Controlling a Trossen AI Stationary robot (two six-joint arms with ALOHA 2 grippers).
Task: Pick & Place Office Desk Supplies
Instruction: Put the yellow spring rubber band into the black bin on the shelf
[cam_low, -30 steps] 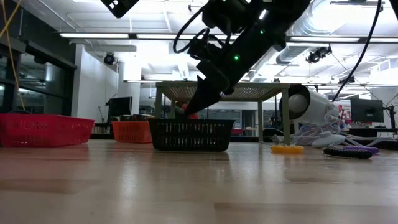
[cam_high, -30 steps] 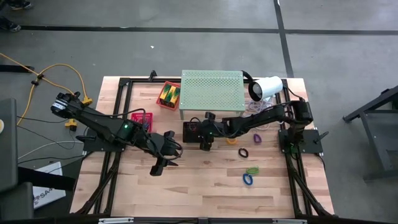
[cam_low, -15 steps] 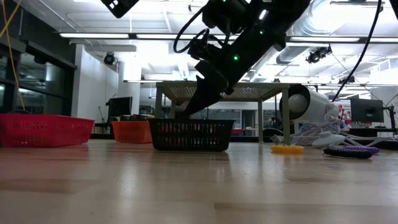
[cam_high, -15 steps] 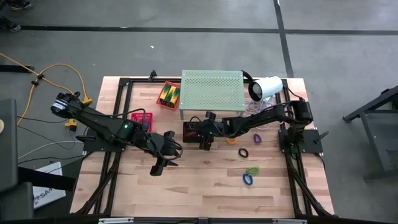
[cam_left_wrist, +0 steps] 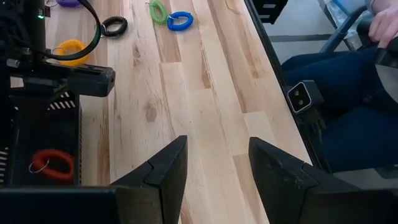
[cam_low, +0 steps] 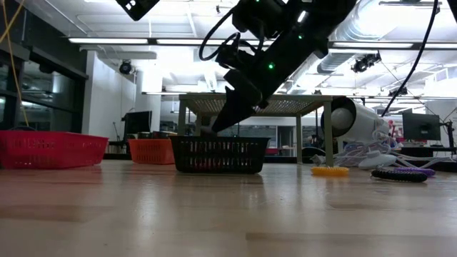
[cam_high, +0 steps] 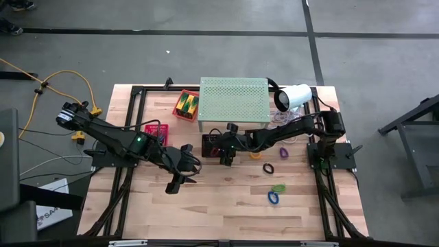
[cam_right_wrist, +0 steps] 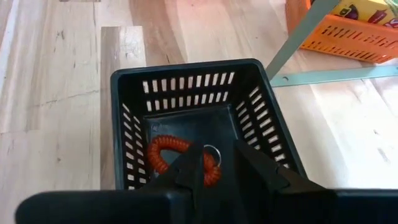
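Right claw [cam_right_wrist: 214, 165] is hovering just over the black basket [cam_right_wrist: 127, 124], fingers parted a little and gripping nothing. The red coil loop [cam_right_wrist: 171, 152] with its small metal ring is lying on the basket floor, right under the claw tips. In the low view the right arm is slanting down into the black basket [cam_low: 218, 153] from above, in front of the pale-green perforated shelf [cam_low: 285, 103].

Left claw [cam_left_wrist: 214, 168] is hanging over bare wooden surface [cam_left_wrist: 205, 112] beside the black basket, on the side away from the shelf; fingers are standing partly open with nothing between them. In the high view the left claw [cam_high: 180, 173] is sitting near the basket [cam_high: 209, 145], the right claw [cam_high: 225, 156] at its edge.

Remaining loops are lying on the surface past the basket, on the right arm's side: yellow loop [cam_left_wrist: 73, 48] closest to it, black loop [cam_left_wrist: 114, 25] just beyond, then green loop [cam_left_wrist: 158, 11] and blue loop [cam_left_wrist: 179, 20] touching each other, farthest out. A purple loop [cam_high: 283, 152] is showing near the right arm.

Orange basket [cam_high: 185, 105] holding yellow-and-green pieces [cam_high: 186, 103] is sitting beside the shelf's corner. Red basket [cam_high: 156, 130] is well apart from the black basket, by the left arm. White cylindrical device [cam_high: 293, 96] is lying next to the shelf's other end.

A person's leg [cam_left_wrist: 348, 93] is showing off the surface edge in the left wrist view.
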